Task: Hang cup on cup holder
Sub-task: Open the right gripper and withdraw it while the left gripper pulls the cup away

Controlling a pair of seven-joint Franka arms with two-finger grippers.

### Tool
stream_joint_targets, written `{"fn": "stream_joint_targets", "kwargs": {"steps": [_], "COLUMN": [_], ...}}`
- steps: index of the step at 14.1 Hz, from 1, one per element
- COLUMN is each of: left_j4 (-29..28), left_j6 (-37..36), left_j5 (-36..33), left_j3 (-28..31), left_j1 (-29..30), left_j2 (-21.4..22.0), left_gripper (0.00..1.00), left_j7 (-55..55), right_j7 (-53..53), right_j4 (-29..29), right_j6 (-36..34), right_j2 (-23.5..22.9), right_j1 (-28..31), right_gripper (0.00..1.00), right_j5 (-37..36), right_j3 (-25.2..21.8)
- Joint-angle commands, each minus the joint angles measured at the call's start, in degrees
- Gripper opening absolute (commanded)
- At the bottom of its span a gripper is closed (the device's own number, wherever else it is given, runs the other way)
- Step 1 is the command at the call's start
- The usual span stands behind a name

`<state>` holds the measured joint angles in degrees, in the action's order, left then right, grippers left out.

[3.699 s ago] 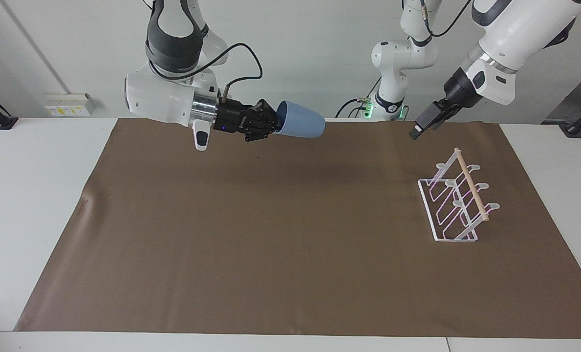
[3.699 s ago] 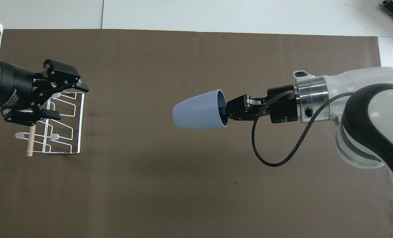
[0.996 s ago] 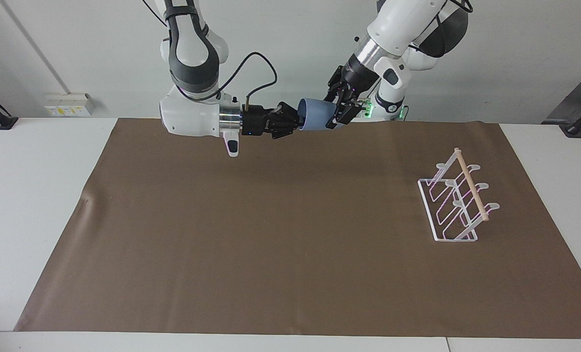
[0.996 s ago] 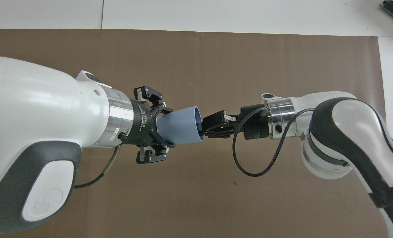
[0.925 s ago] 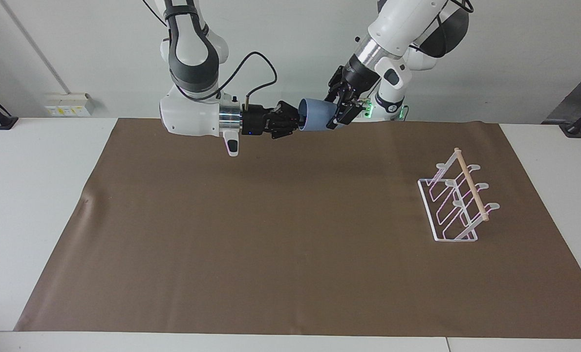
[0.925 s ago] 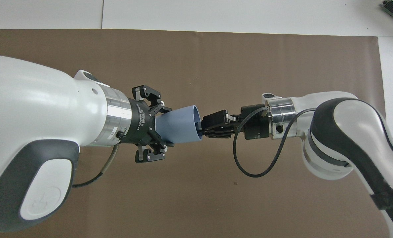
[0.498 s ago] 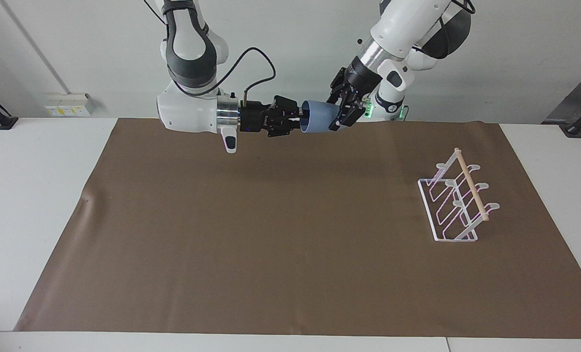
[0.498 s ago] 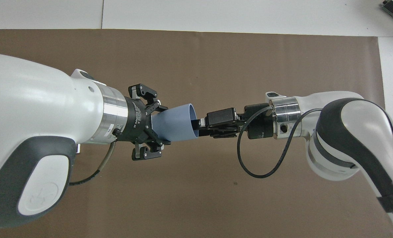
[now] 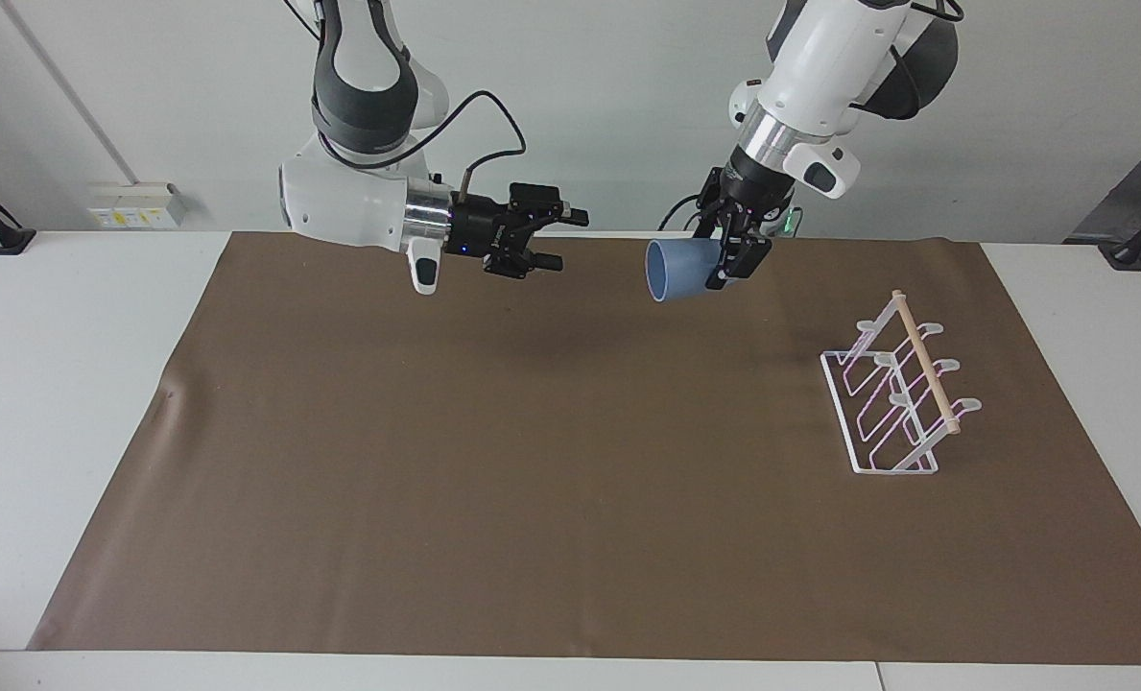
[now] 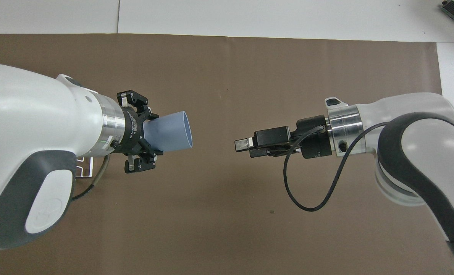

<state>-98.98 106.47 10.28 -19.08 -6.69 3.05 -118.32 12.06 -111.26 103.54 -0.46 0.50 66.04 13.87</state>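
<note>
Cup [image 9: 677,270]: plain light blue inside and out, no pattern; the left gripper [image 9: 738,251] clamped on it is black below a silver wrist ring on a white arm with dark grey joint panels, and the right gripper [image 9: 558,240], fingers parted and holding nothing, is black with pale metallic fingertips, on a like white and dark grey arm trailing a black cable. Cup holder [image 9: 891,403]: white wire with a faint pink tinge on the loops, topped by a light natural-wood dowel [image 9: 927,364]. Mat [image 9: 570,499]: uniform brown, unpatterned, lying on a white table [image 9: 71,365].
</note>
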Motion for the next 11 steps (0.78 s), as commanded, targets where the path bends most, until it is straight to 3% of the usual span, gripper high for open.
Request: {"fn": "stream_joint_targets", "kwargs": {"steps": [1, 6, 11], "left_j4": [-5.69, -9.21, -10.71], "left_j6": [4.00, 6.64, 7.53], "left_j5": [-5.86, -23.78, -44.17], "left_j3": [-0.08, -0.17, -0.26], "left_j1": [1.24, 1.42, 1.42], "left_j2": [3.54, 3.54, -0.57], "left_gripper": [0.00, 0.00, 0.00], "left_j7": [-0.33, -1.92, -1.65], "right_j7": [-5.54, -9.16, -17.74], "right_j4": [3.49, 5.26, 5.26], "right_j6": [-0.27, 0.87, 3.25], "right_j2": [0.46, 0.46, 0.81], "right_j1": [0.82, 0.73, 0.03], "right_gripper": [1.00, 1.00, 1.00], "right_j5": [-14.66, -38.85, -60.64], "right_j3": [-0.07, 0.02, 0.37]}}
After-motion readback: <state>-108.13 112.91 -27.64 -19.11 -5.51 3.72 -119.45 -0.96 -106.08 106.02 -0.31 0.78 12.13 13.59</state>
